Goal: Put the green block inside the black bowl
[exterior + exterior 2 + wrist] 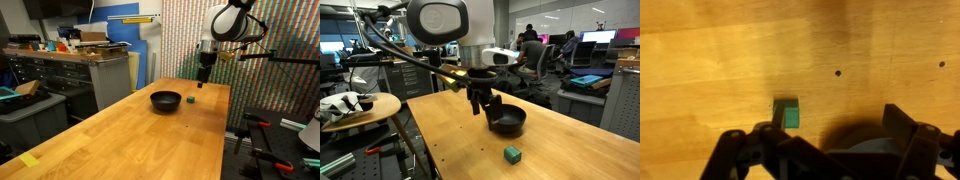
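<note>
Nearest the lens in the wrist view: the gripper (830, 135), dark fingers spread wide apart, nothing held between them. Just past the fingers, flat on bare wood: the green block (788, 113), closer to one finger than to the middle of the gap. Low in the same view, a dark rounded shape, probably part of the black bowl (855, 140), though too blurred to be sure. In an exterior view, hanging above the table (120, 140) with clear air underneath and touching nothing: the same gripper (202, 80), above the bowl and block. On the tabletop, near the bowl (508, 122) but apart from it and plainly outside the rim: the block (511, 154). Judged from this, nothing of the task done yet: no grasp, no lift, block not in the bowl. Left to do, by that reading: centre the open fingers over the cube, come down, close on it, raise it, carry it the short way over the rim and let go. Worth care at the pinch, given so small a cube and so wide an opening.
</note>
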